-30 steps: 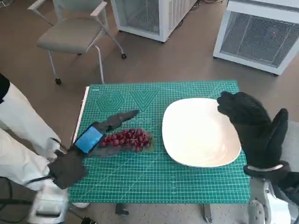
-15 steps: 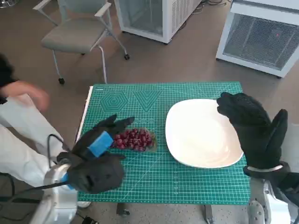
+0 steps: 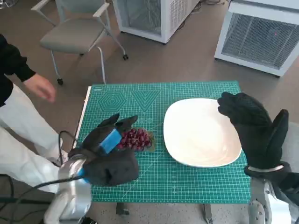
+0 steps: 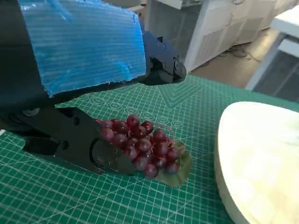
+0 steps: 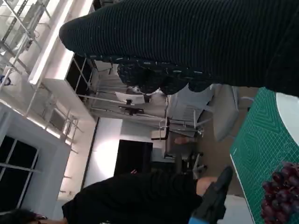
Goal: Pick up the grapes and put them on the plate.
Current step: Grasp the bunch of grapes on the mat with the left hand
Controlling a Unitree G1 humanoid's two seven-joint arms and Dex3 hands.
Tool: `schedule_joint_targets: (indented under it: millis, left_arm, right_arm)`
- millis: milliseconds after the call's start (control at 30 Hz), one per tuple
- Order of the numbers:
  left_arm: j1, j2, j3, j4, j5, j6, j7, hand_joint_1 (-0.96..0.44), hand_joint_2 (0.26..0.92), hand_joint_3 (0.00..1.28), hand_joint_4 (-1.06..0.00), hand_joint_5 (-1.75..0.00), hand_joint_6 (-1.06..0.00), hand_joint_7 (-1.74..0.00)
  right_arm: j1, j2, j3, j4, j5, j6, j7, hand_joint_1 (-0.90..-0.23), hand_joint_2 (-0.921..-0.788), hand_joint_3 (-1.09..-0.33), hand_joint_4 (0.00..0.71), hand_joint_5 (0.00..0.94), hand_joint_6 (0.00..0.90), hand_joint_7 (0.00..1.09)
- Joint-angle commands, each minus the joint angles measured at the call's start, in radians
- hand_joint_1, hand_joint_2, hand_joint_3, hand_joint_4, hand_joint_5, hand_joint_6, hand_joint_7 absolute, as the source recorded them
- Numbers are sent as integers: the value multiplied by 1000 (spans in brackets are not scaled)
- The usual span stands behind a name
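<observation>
The grapes [image 3: 136, 139], a dark red bunch with a green leaf under one end, lie on the green cutting mat [image 3: 187, 186] that covers the worktop, left of its middle and just beside the white plate [image 3: 201, 133], apart from its rim. The plate sits toward the right edge of the worktop.

The left hand [image 3: 108, 140], black with blue tape across its back, is still above the bunch, coming in from the left edge side. Its fingers [image 4: 84, 144] are open above the grapes: in the left wrist view one hangs above the mat in front of the fruit while another reaches over the bunch without closing on it. The grapes rest on the mat, not lifted.

The right hand [image 3: 254, 128], in its black knitted glove, hangs over the plate's right rim with fingers apart, holding nothing.

A person's hand [image 3: 41, 87] and dark sleeve show beyond the worktop's left edge, near a grey chair [image 3: 74, 35].
</observation>
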Motion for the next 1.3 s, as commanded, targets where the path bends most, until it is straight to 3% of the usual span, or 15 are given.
schedule_joint_targets:
  millis: [33,333,700,1300]
  left_arm:
    - [-70,-28,-46,131,46,-27,51,43,789,1,-121,-10,-290,-2]
    - [-194,-84,-132,454,108,-62,129,-18,791,2,-134,-7,-253,0]
    - [-346,-169,-163,833,62,-121,140,-59,792,2,-122,-1,-232,0]
    - [-458,-247,-199,1214,35,-245,195,-5,803,6,-134,-5,-242,-3]
  right_arm:
    - [18,-5,0,9,-8,9,-5,-381,-921,-624,416,736,200,996]
    - [20,-6,-2,8,-7,9,-4,-380,-921,-626,416,735,199,996]
    - [24,-8,-2,6,-6,9,-2,-380,-921,-627,414,738,196,997]
    - [36,-10,-3,2,-3,9,4,-380,-921,-629,412,741,190,998]
